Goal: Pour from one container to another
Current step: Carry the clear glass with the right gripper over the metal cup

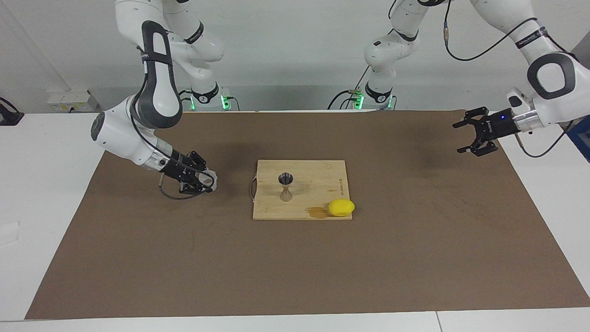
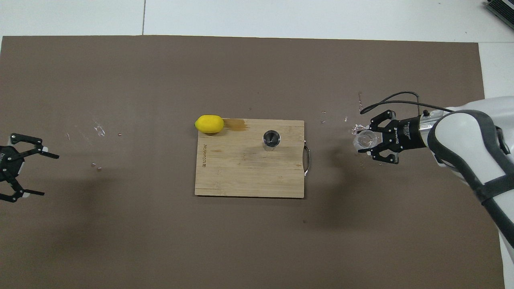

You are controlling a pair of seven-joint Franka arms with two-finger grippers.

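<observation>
The clear glass tumbler (image 1: 213, 178) (image 2: 366, 139) is low over the brown mat toward the right arm's end of the table, beside the cutting board. My right gripper (image 1: 206, 182) (image 2: 361, 140) is shut on it, one finger on each side. The steel jigger (image 1: 286, 185) (image 2: 272, 140) stands upright on the wooden cutting board (image 1: 322, 180) (image 2: 241, 176) in the middle of the table. My left gripper (image 1: 459, 137) (image 2: 48, 175) is open and empty, held above the mat at the left arm's end, where that arm is moving.
A yellow lemon (image 1: 341, 207) (image 2: 209, 123) lies at the board's corner farthest from the robots, next to a wet stain (image 1: 317, 211) (image 2: 237, 125). Small droplets (image 2: 98, 129) dot the mat. The board has a metal handle (image 2: 307, 159) on the right arm's side.
</observation>
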